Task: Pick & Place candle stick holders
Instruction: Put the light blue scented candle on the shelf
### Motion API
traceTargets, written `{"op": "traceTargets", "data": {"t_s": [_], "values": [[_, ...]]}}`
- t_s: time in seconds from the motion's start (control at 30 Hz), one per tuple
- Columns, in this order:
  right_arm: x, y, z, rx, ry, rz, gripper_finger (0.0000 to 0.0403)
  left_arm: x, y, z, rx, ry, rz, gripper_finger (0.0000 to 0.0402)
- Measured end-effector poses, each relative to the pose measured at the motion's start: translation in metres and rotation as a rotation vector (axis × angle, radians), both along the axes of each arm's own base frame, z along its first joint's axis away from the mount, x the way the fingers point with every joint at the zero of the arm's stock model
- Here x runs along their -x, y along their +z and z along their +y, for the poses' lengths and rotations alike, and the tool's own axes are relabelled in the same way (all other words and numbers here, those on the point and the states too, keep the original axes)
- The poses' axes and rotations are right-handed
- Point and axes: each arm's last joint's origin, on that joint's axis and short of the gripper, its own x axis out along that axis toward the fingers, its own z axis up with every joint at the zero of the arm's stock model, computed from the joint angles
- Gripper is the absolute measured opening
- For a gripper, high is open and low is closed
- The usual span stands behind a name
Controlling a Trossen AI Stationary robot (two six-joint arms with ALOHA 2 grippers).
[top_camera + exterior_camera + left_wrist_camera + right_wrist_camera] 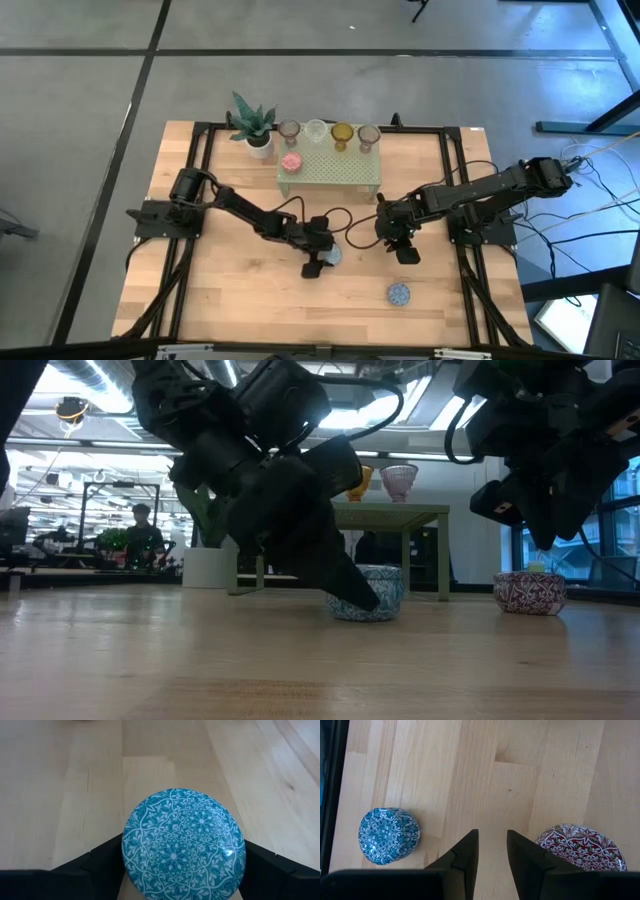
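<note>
Two fingers of left gripper (182, 870) straddle blue holder (184, 844) at frame centre, spread, gripping its sides; right gripper (492, 851) narrowly parted, empty.

Glossy blue holder (184, 845); seemingly matt wooden table (65, 795).

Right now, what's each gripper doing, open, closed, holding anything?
Left gripper: closed on the blue mosaic holder, gripping it.
Right gripper: nearly closed, empty.

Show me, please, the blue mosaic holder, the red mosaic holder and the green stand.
blue mosaic holder (184, 844): left wrist view, its patterned base.
red mosaic holder (529, 593): low view, its side.
green stand (345, 168): high view, its perforated top.
</note>
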Motion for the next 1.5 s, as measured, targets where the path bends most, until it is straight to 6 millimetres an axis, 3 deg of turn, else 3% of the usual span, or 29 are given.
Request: {"op": "traceTargets", "data": {"t_s": [0.17,0.3,0.53,0.73,1.2,1.5], "values": [[0.000,0.000,0.000,0.000,0.000,0.001,0.0104,-0.006,0.014,0.000,0.004,0.006,-0.039,0.0300],[0.000,0.000,0.000,0.000,0.000,0.001,0.0104,-0.005,0.040,0.007,0.000,0.039,-0.075,0.0300],[0.001,0.000,0.000,0.001,0.000,0.007,0.0104,0.012,0.096,0.033,-0.140,0.264,-0.082,0.0301],[0.000,0.000,0.000,0.001,0.000,0.003,0.0104,0.020,0.127,0.061,-0.153,0.447,-0.127,0.0302],[0.000,0.000,0.000,-0.001,0.004,0.000,0.0104,0.026,0.130,0.122,-0.196,0.707,-0.136,0.0302],[0.000,0.000,0.000,0.000,0.004,0.004,0.0104,0.030,0.129,0.141,-0.168,0.792,-0.124,0.0302]]}}
